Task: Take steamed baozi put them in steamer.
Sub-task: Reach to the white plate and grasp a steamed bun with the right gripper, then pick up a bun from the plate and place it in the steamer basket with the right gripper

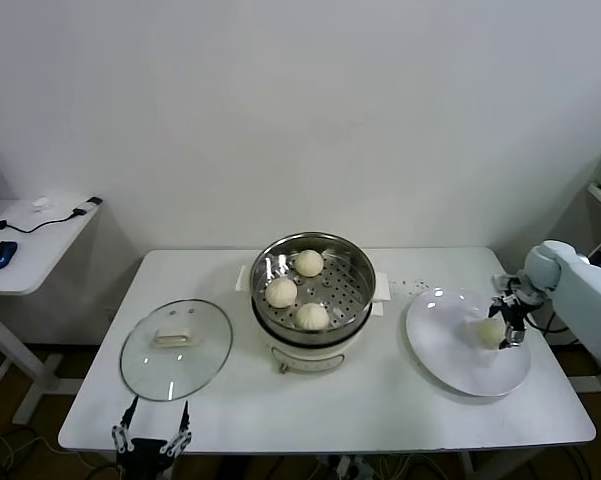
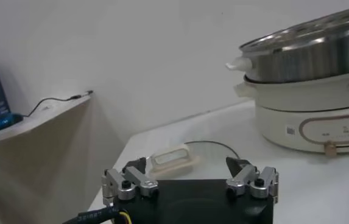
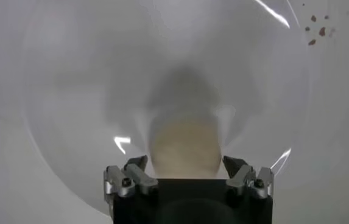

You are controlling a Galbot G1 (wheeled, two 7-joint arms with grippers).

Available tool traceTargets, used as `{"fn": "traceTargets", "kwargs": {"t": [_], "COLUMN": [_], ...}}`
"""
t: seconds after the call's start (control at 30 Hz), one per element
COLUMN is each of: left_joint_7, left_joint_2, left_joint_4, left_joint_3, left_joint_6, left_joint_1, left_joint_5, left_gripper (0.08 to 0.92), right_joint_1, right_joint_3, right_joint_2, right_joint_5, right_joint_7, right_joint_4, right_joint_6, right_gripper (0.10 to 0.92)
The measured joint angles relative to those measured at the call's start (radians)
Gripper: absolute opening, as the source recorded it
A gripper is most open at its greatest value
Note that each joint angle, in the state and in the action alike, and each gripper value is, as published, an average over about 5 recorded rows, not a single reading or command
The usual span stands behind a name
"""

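Observation:
The steamer (image 1: 356, 276) stands mid-table with three cream-white baozi on its perforated tray: one at the back (image 1: 309, 263), one on the left (image 1: 281, 292), one at the front (image 1: 313, 316). A fourth baozi (image 1: 490, 333) lies on the white plate (image 1: 445, 355) at the right. My right gripper (image 1: 508, 326) is down at this bun. In the right wrist view its fingers are open on either side of the bun (image 3: 183, 143), close to its sides, over the plate (image 3: 70, 91). My left gripper (image 1: 152, 437) is open and empty at the table's front left edge.
The glass lid (image 1: 175, 350) lies flat left of the steamer, just beyond my left gripper (image 2: 189, 167); its handle (image 2: 173, 159) and the steamer's pot and base (image 2: 308, 55) show in the left wrist view. A side desk (image 1: 30, 240) stands far left.

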Motion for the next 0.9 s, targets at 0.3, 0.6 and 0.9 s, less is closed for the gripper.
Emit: {"fn": "traceTargets", "kwargs": {"t": [0.3, 0.6, 0.9], "left_joint_7": [0.0, -0.001, -0.009], "left_joint_2": [0.0, 0.0, -0.001], "left_joint_4": [0.005, 0.006, 0.006], "left_joint_3": [0.001, -0.001, 0.013], "left_joint_6": [-0.001, -0.004, -0.004], "left_joint_1": [0.0, 0.004, 0.008], "left_joint_5": [0.001, 0.001, 0.0], "left_gripper": [0.823, 0.823, 0.823], "right_joint_1": [-0.002, 0.008, 0.096], "right_joint_3": [0.012, -0.004, -0.111], "right_joint_2": [0.015, 0.008, -0.012], "right_joint_5": [-0.009, 0.015, 0.137], "right_joint_7": [-0.01, -0.014, -0.015], "right_joint_4": [-0.023, -0.013, 0.043], "right_joint_6": [0.009, -0.002, -0.05], "right_gripper": [0.635, 0.574, 0.56]}}
